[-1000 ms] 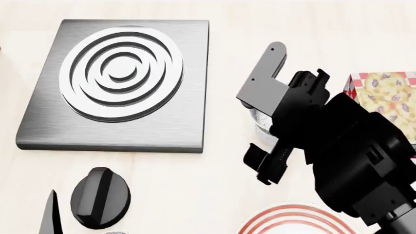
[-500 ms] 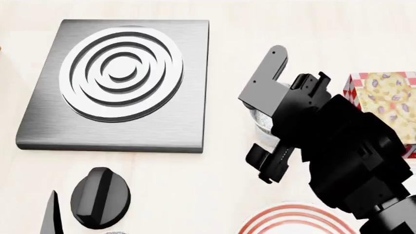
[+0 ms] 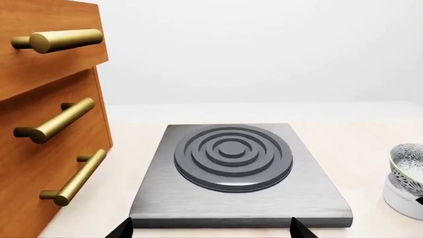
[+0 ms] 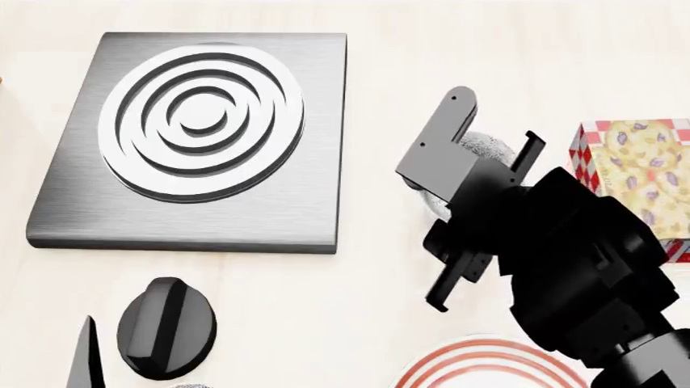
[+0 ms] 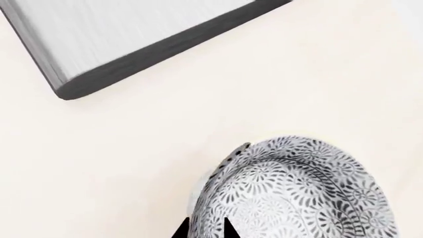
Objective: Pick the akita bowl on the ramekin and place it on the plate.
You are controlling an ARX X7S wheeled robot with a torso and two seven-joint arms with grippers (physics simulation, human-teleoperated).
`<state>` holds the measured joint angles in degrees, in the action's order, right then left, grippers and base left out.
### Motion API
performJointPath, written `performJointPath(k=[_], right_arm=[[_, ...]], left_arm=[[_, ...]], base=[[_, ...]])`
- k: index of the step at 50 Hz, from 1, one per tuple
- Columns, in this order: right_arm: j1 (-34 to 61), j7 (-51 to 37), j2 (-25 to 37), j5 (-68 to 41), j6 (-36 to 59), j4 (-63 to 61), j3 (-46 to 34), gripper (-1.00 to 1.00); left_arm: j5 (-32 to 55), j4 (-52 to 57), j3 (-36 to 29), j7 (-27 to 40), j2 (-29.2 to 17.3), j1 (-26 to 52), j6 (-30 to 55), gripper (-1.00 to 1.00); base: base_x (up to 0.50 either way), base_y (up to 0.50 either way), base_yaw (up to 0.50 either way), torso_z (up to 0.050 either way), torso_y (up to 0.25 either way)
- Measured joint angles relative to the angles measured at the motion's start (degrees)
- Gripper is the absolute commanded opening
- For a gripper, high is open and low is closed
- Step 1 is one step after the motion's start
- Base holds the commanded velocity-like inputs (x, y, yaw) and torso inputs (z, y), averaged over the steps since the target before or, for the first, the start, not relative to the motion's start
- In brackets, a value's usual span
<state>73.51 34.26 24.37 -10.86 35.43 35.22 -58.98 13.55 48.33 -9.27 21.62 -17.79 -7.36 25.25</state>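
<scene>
With the right pincer (image 4: 474, 166) seemingly pinched on the rim of the bowl (image 5: 297, 191), tilted over the ramekin (image 3: 403, 198), lifting is underway; next comes carrying it to the plate (image 4: 485, 364).

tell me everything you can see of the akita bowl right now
The akita bowl is a small, deep, round bowl, white with a fine grey-black floral speckle. It sits on the white ramekin, tilted in the right wrist view. The right end effector has its tips at the rim; whether they grip it is unclear. The right arm hides most of it in the head view.
</scene>
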Motion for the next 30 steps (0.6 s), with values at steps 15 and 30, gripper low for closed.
performJointPath(k=[15, 30], right_arm=[[-0.1, -0.3, 0.9, -0.4, 0.4, -2.5, 0.3, -1.00], [1.4, 0.1, 3.6, -0.2, 4.2, -8.6, 0.5, -1.00]], left_arm=[[0.2, -0.5, -0.3, 0.5, -0.3, 0.1, -0.3, 1.00], [0.5, -0.7, -0.7, 0.9, -0.5, 0.3, -0.3, 1.00]], base=[[0.00, 0.00, 0.00, 0.000, 0.000], [0.00, 0.00, 0.00, 0.000, 0.000]])
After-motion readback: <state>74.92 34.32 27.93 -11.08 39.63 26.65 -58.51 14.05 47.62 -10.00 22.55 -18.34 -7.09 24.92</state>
